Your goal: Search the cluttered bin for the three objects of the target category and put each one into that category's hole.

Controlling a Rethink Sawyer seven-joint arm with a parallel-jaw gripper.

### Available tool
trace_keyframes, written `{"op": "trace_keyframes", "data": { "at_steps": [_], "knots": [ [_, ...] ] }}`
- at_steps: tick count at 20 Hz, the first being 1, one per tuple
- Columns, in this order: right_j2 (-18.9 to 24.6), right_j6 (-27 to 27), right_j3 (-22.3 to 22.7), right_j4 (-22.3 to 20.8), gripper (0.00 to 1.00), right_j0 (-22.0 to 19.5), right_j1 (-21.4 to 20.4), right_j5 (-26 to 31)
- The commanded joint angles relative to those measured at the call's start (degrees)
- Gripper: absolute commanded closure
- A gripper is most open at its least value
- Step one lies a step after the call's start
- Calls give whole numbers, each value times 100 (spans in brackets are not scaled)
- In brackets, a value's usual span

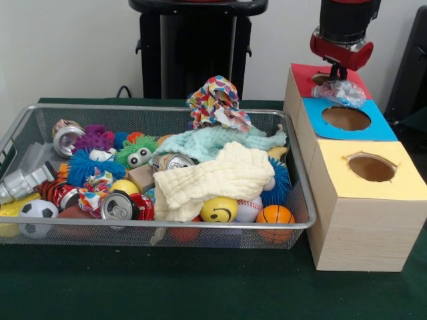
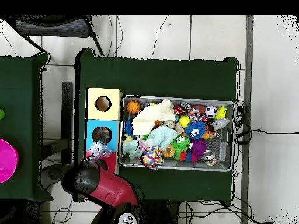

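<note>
Over the wooden box (image 1: pixel 363 220), my gripper (image 1: pixel 339 75) hangs pinching a crinkly plastic bottle (image 1: pixel 341 93) from above. I see the bottle straddling the red-blue border, just behind the blue hole (image 1: pixel 346 119), so it needs carrying slightly forward.

The red and black arm (image 1: pixel 342 30) descends from the top right in the front view, its wrist pointing straight down. The claw (image 1: pixel 341 75) is closed on a crinkly clear plastic bottle (image 1: pixel 340 92) hanging beneath it.
</note>
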Motion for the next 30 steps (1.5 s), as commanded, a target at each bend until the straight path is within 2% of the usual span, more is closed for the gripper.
{"op": "trace_keyframes", "data": {
  "at_steps": [1, 8, 13, 18, 23, 30],
  "knots": [
    [-20, 1523, -974, 288, 100, 150, 255, 80],
    [-132, 1516, -1232, 279, 100, 167, 335, 284],
    [-176, 1489, -1231, 254, 100, 116, 299, 392],
    [-392, 1569, -1314, 139, 100, 250, 267, 687],
    [-428, 1439, -1326, 81, 100, 195, 276, 857],
    [-749, 1589, -1451, -84, 100, 335, 175, 1413]
  ]
}}
